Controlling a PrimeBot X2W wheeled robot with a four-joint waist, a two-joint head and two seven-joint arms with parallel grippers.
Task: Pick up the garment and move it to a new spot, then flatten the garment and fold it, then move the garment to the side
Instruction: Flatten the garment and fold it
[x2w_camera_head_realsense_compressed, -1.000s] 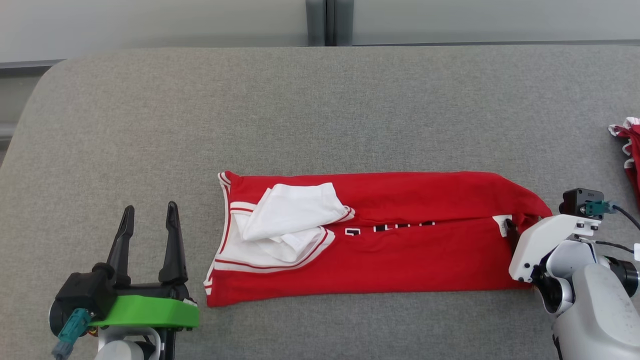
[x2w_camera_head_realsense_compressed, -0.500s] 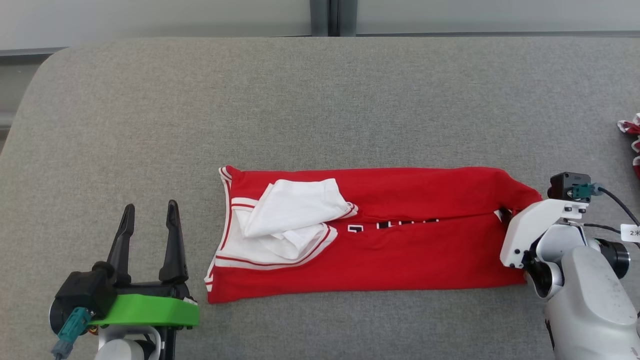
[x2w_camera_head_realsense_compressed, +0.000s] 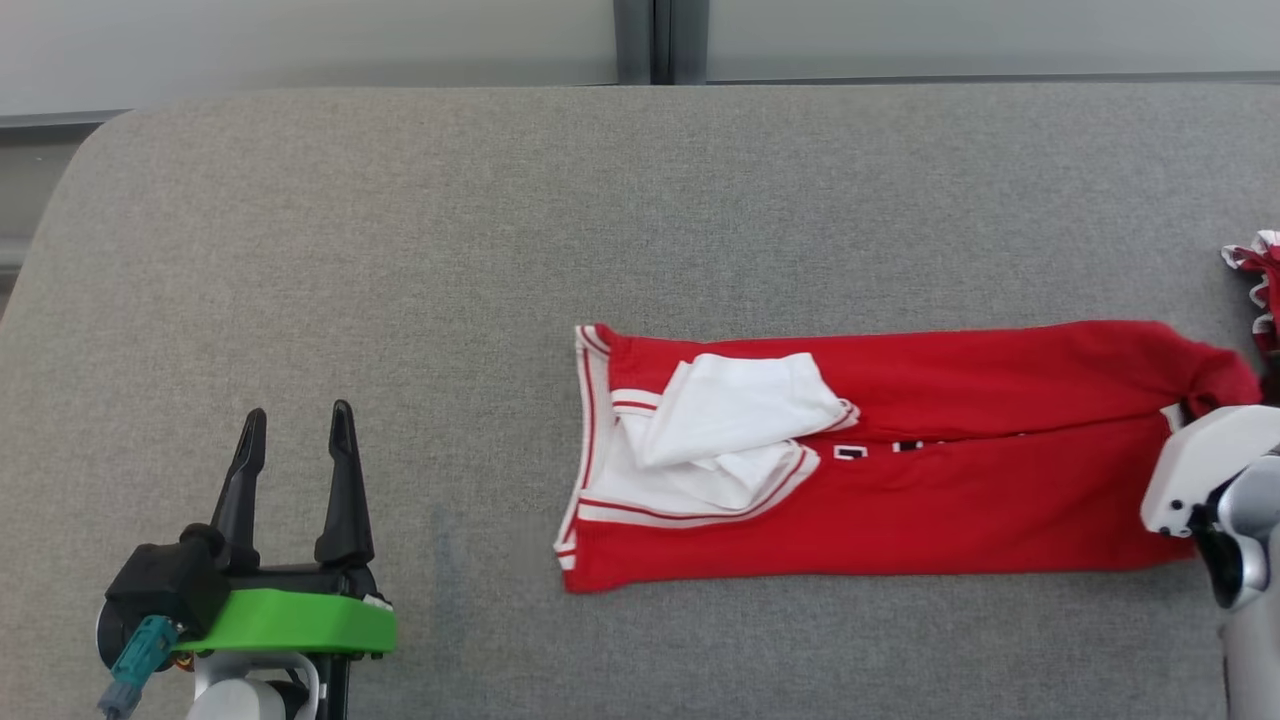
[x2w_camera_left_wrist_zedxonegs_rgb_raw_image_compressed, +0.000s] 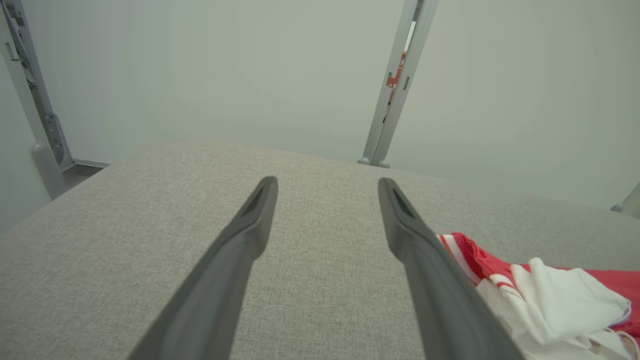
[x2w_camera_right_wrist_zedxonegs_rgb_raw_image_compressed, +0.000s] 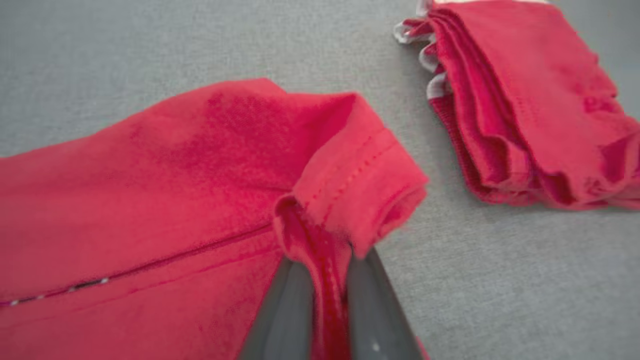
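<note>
A red sports jersey with white striped trim (x2w_camera_head_realsense_compressed: 900, 490) lies on the grey fabric-covered counter (x2w_camera_head_realsense_compressed: 400, 250). It is folded lengthwise into a long band that runs from the middle of the head view to its right edge. At the band's left end the white inner fabric (x2w_camera_head_realsense_compressed: 730, 425) is turned outward and lies bunched on top of the red. Along the seam where the two long folds meet, slivers of black lettering (x2w_camera_head_realsense_compressed: 905, 446) peek out.

The right gripper (x2w_camera_right_wrist_zedxonegs_rgb_raw_image_compressed: 327, 260) is clenched on the jersey's right end. In the right wrist view its two dark fingers pinch a narrow ridge of red cloth just below the stitched hem, which curls up and over the fingertips. In the head view the arm's white wrist housing (x2w_camera_head_realsense_compressed: 1200, 465) covers that same corner.

Just beside the held end, but not touching it, sits a small folded stack of red cloth with white edging (x2w_camera_right_wrist_zedxonegs_rgb_raw_image_compressed: 525, 110), at the counter's far right.

The left gripper (x2w_camera_head_realsense_compressed: 298, 412) hovers at the lower left, fingers spread wide and grasping nothing, well apart from the jersey. In the left wrist view the white-trimmed end shows just past its right finger (x2w_camera_left_wrist_zedxonegs_rgb_raw_image_compressed: 425, 260).
</note>
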